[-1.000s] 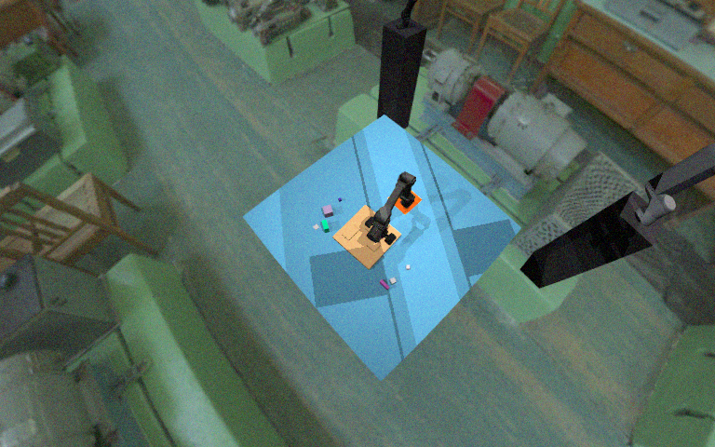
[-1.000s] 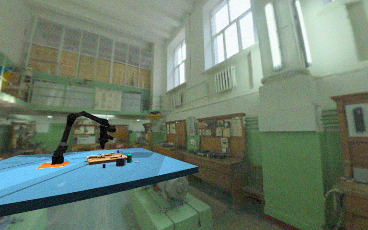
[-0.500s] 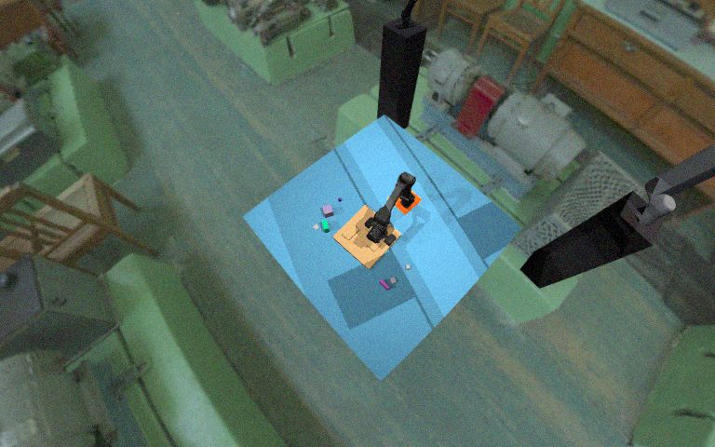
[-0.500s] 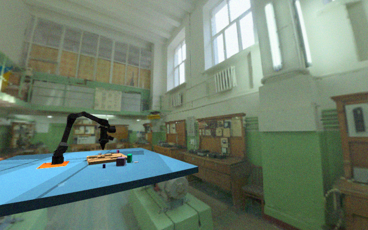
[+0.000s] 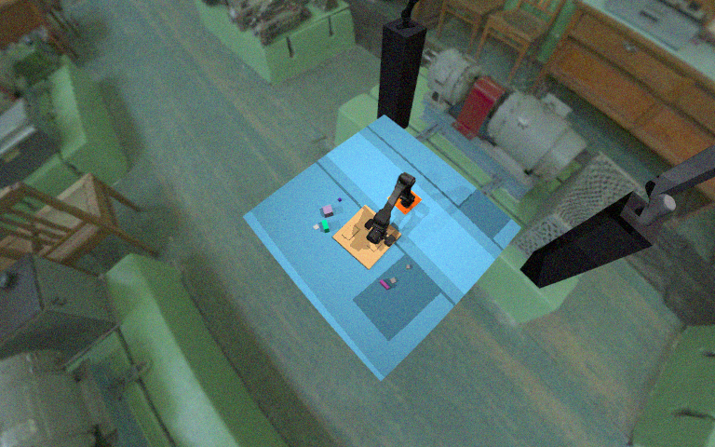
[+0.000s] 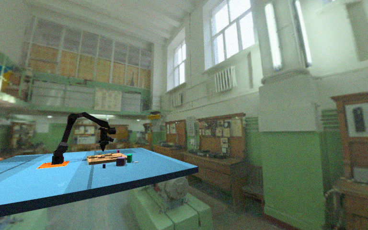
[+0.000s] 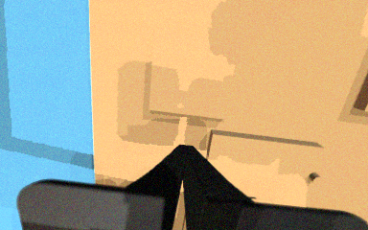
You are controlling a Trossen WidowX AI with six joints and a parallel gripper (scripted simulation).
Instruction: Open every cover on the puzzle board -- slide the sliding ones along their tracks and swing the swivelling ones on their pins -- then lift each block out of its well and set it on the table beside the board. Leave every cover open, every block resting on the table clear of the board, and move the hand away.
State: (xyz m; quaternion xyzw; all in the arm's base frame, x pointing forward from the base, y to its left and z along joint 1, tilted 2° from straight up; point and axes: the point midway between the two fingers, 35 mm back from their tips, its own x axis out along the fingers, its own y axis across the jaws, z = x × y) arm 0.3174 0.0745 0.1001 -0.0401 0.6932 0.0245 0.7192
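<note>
The tan puzzle board [image 5: 369, 262] [image 6: 93, 163] [image 7: 287, 48] lies flat on the table. My gripper [image 6: 103, 150] [image 7: 185, 151] is shut and empty, its tips pointing down a little above the board. In the wrist view, a thin cover [image 7: 249, 168] with a small dark peg [image 7: 313, 177] lies just right of the tips. Another thin-edged plate shape [image 7: 165, 93] lies beyond them. A recess [image 7: 362, 98] shows at the right edge. A lilac cube [image 5: 328, 210] [image 6: 120, 161], a green block [image 5: 325, 226] [image 6: 129, 158] and a magenta block [image 5: 384, 284] [image 6: 118, 151] rest on the table. The hand hides part of the board.
A small dark blue cube [image 5: 340, 199] [image 6: 104, 166] lies near the lilac cube. A white piece [image 5: 316, 226] [image 6: 136, 162] lies by the green block. Two more white pieces [image 5: 392, 280] [image 5: 408, 266] lie near the magenta block. The arm's base stands on an orange plate [image 5: 415, 203] [image 6: 44, 165].
</note>
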